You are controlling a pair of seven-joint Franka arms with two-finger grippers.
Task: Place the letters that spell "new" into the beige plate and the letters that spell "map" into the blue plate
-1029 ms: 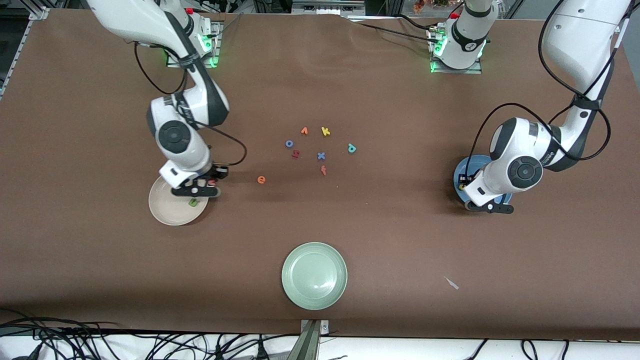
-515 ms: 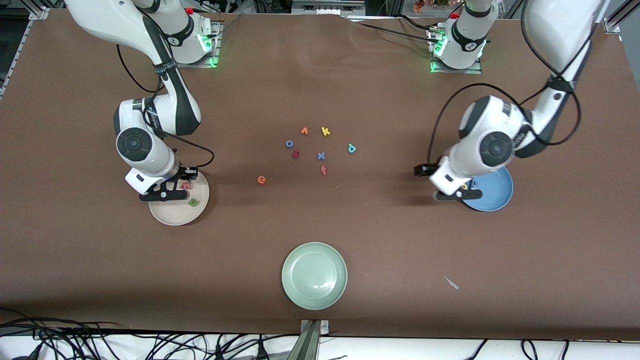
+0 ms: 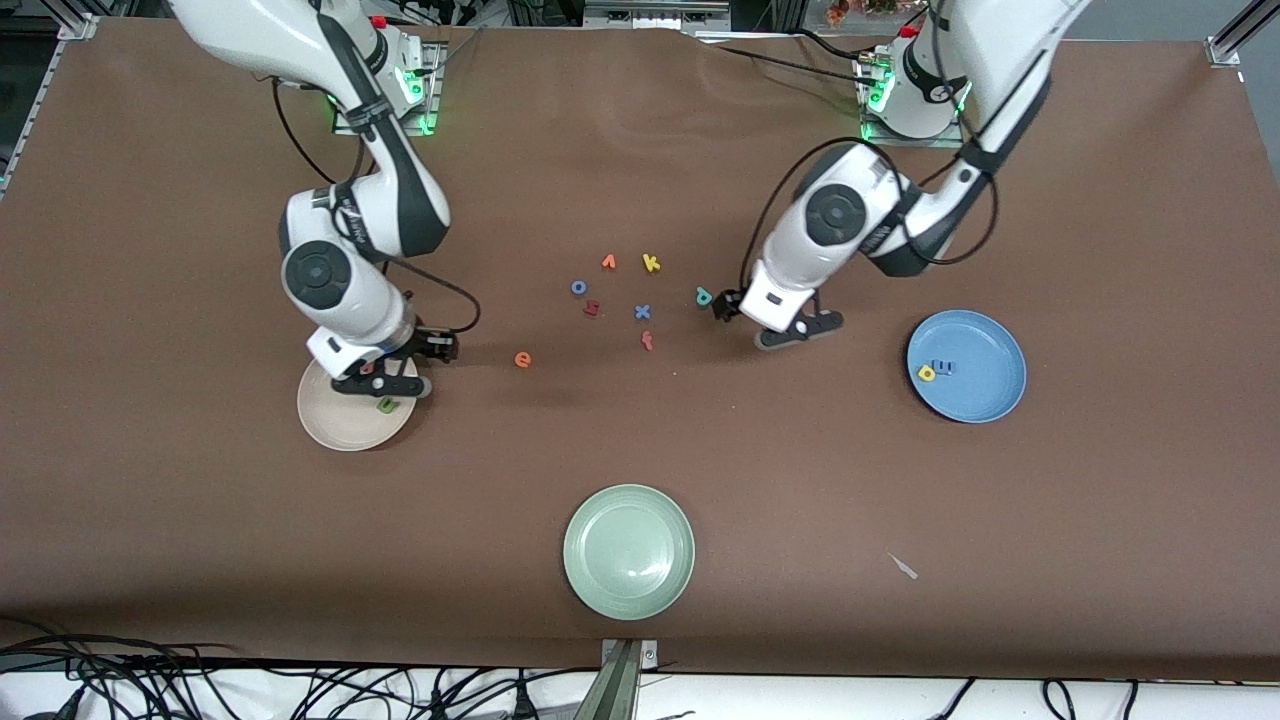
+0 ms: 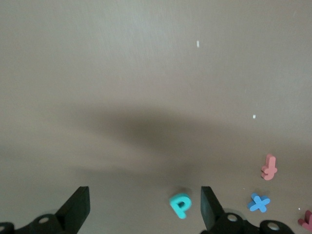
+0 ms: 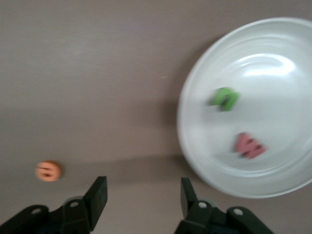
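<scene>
The beige plate holds the green n and the pinkish-red w; the n also shows in the right wrist view. My right gripper hangs open and empty over that plate's rim. The orange e lies on the table beside it. The blue plate holds the yellow a and blue m. My left gripper is open over the table next to the teal p. The p shows between its fingers, close to one.
Loose letters lie mid-table: orange v, yellow k, blue o, a red letter, blue x, red f. A pale green plate sits nearer the camera.
The right gripper opened and left the w in the beige plate, then shifted toward the e. The left gripper opened, left the blue plate and swung over to the p.
</scene>
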